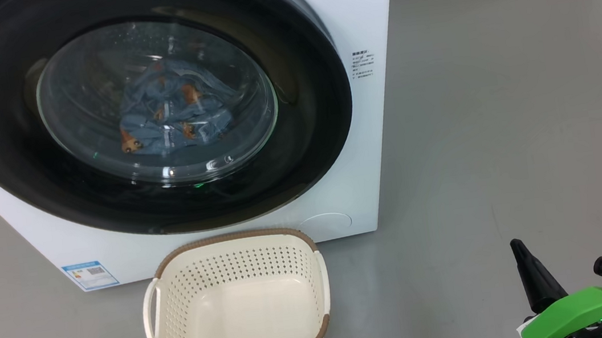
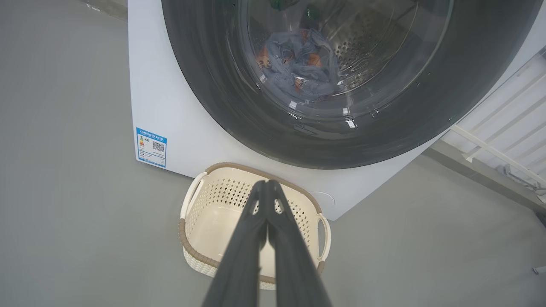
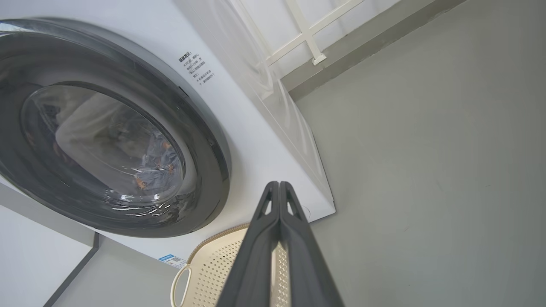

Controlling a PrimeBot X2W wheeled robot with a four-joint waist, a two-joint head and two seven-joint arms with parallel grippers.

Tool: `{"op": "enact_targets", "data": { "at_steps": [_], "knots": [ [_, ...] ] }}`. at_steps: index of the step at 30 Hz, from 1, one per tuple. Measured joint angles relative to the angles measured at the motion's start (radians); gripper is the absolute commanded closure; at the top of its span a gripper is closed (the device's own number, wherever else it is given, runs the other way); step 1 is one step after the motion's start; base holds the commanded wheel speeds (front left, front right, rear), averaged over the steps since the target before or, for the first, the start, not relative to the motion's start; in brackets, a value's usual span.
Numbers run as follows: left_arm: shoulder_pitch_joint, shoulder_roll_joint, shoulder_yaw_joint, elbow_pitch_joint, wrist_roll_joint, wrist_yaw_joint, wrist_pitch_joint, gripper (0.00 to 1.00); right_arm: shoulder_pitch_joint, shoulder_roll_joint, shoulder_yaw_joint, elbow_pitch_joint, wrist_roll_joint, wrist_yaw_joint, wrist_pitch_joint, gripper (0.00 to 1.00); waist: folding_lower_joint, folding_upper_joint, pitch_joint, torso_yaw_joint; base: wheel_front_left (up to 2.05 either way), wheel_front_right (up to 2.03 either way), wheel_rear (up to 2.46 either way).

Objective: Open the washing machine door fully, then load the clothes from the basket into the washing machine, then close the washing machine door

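The door (image 1: 325,131) is closed, with the clothes (image 1: 174,115) (blue, orange-printed) behind its glass inside the washing machine (image 1: 368,11). The basket (image 1: 229,238) stands just before it. The left gripper (image 2: 267,183) and right gripper (image 3: 278,184) are clenched, fingers touching.

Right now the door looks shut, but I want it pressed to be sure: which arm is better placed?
Left, probably. The left gripper is shut, empty and points over the basket towards the door. The right gripper, also shut, stands out past the washer's right corner.
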Motion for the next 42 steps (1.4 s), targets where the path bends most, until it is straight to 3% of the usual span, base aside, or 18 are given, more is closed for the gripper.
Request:
{"op": "enact_targets", "data": {
  "at_steps": [42],
  "knots": [
    [-0.056, -0.039, 0.053, 0.006, -0.379, 0.001, 0.117, 1.00, 0.002, 0.020, -0.064, -0.054, 0.365, 0.000, 0.117, 1.00, -0.0001, 0.0000, -0.007, -0.001, 0.00, 0.00, 0.00]
  ]
}}
